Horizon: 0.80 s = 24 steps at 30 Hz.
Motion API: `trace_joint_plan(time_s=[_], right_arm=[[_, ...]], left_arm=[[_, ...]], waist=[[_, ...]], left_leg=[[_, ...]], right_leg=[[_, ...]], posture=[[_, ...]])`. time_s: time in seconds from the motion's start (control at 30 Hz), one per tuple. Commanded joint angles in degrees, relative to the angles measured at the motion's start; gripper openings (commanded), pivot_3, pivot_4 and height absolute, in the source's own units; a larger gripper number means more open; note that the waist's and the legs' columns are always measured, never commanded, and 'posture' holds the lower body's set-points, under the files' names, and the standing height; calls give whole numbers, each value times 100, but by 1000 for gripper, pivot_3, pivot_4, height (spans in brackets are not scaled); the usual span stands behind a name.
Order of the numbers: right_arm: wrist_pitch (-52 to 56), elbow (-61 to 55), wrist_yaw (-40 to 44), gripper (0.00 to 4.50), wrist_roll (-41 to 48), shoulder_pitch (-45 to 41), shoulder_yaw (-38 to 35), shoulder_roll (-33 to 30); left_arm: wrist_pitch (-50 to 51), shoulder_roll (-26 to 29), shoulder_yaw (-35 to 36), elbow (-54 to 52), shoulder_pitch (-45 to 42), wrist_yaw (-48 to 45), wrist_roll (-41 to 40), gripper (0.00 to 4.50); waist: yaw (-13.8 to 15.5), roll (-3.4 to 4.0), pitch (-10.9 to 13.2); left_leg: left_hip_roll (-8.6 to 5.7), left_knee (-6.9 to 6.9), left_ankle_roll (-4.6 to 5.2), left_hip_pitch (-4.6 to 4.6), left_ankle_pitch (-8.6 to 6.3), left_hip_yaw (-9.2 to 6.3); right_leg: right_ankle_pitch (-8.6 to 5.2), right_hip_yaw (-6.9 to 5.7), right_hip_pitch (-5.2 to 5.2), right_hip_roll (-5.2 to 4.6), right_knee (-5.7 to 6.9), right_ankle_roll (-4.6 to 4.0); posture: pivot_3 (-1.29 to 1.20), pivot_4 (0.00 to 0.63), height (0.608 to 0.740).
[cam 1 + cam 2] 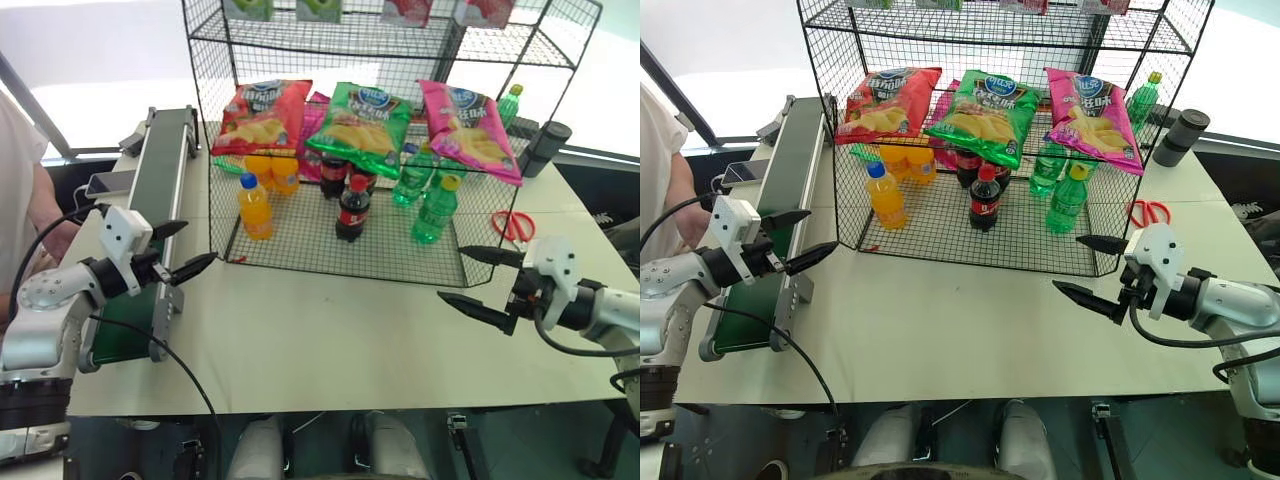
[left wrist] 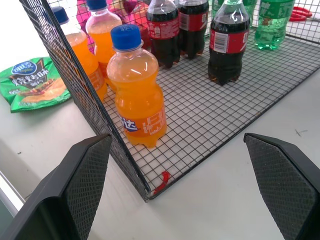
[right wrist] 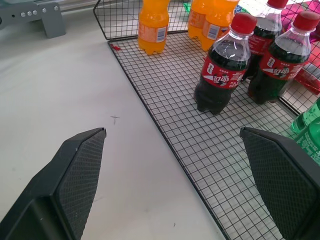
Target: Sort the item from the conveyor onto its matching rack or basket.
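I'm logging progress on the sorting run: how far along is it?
Looks done: the magenta-pink chip bag lies on the rack on its middle tier, beside the green bag and red bag. The visible stretch of conveyor carries nothing. In hand: nothing; left gripper and right gripper hang open over the table. Left: nothing obvious.

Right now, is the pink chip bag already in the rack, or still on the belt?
In the rack. The pink chip bag lies on the black rack's middle shelf, beside the green bag; the belt shows no bag.
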Motion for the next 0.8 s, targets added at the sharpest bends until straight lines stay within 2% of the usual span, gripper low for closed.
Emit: trace_joint_plan(time_s=[0.03,0.8], right_arm=[[-159,19,-40,4468,-81,-143,33,27],[-384,127,-4,4468,-256,-179,63,-9]], left_arm=[[-276,17,53,40,-134,-7,46,4500],[-525,-88,-218,190,-232,-36,167,4500]], waist=[[1,0,0],[1,0,0]], left_leg=[[0,0,0,0,0,0],[0,1,-2,2,1,0]], right_leg=[[0,0,0,0,0,0],[0,0,2,0,2,1]], posture=[[0,150,740],[0,150,740]])
